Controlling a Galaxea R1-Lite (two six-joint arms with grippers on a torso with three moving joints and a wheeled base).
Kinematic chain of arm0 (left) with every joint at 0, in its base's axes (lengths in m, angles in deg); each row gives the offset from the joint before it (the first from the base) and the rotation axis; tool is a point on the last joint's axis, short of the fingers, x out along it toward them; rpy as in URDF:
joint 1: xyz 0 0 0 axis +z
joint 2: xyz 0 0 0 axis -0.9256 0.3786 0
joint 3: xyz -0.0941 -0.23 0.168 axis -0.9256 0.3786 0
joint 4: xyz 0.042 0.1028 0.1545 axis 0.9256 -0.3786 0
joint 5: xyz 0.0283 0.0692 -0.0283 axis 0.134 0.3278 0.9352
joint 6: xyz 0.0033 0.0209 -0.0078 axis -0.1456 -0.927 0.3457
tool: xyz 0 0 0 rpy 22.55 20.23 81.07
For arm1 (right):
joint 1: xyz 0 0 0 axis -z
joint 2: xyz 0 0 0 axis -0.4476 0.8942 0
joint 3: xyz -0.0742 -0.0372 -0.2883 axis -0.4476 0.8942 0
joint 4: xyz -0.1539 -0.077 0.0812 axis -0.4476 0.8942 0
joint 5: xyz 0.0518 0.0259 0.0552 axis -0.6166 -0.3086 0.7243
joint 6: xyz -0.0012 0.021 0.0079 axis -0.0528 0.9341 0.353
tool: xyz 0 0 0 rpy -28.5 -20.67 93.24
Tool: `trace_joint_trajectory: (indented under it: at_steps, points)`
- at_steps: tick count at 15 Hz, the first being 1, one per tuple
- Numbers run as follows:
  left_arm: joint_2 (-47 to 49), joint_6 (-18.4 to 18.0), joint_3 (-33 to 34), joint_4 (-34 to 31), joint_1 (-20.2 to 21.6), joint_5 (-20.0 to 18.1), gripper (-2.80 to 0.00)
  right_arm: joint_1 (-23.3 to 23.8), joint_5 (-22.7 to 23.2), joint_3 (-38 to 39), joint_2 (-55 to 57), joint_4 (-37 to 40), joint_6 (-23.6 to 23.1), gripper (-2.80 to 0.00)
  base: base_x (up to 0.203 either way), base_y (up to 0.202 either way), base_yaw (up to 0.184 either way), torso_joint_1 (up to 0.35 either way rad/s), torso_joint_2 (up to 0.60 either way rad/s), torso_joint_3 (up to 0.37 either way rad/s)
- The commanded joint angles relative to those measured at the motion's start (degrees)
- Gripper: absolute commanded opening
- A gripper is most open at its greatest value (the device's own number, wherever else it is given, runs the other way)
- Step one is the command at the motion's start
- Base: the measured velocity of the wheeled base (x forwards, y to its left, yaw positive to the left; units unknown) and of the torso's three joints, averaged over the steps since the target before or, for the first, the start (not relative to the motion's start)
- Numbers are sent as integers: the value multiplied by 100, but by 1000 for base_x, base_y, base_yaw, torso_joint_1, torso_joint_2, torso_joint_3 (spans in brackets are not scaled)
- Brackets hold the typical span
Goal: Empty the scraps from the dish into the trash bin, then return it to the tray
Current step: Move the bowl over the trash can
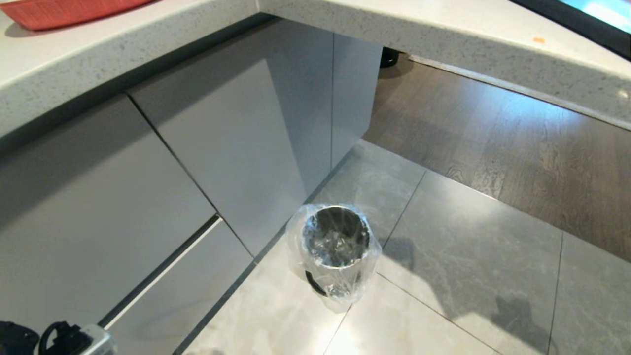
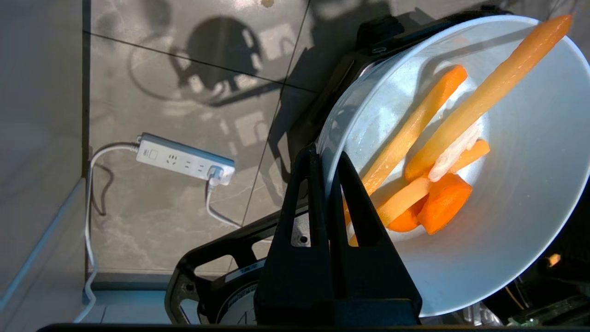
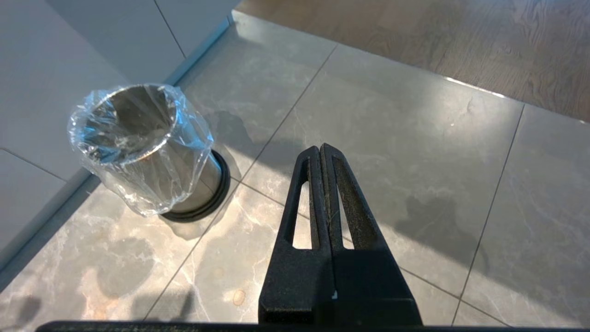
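Note:
My left gripper [image 2: 325, 154] is shut on the rim of the dish [image 2: 507, 230], a pale blue-white bowl, with one finger inside and one outside. The dish is tilted and held above the floor. The scraps [image 2: 442, 138], yellow and orange vegetable sticks and bits, lie inside it. The trash bin [image 1: 337, 246], shiny metal with a crinkled clear liner, stands on the floor tiles by the cabinet corner. In the right wrist view the trash bin [image 3: 138, 143] is off to one side of my right gripper [image 3: 319, 147], which hangs shut and empty over the tiles. The tray is out of view.
Grey cabinet fronts [image 1: 148, 187] rise behind the bin under a pale stone counter [image 1: 443, 34]. A red thing [image 1: 64, 12] lies on the counter's left part. A white power strip [image 2: 184, 159] with its cable lies on the floor. Wood flooring [image 1: 517, 138] begins past the tiles.

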Motion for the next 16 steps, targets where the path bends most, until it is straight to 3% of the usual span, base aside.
trace_joint_trajectory:
  at_steps: [1,11,16]
  points:
    - [-17,2,4,-14,-178,99,-280,-1,-2,0,-2,-2,-6,-280,0,0,0,5,-2,-196]
    - [-47,2,13,-23,-182,223,-280,-1,-2,0,-2,-2,2,-280,0,0,0,0,4,-194]
    - [-58,-7,-18,-23,-181,336,-280,-1,-2,0,-2,-2,2,-280,0,0,0,0,2,-39]
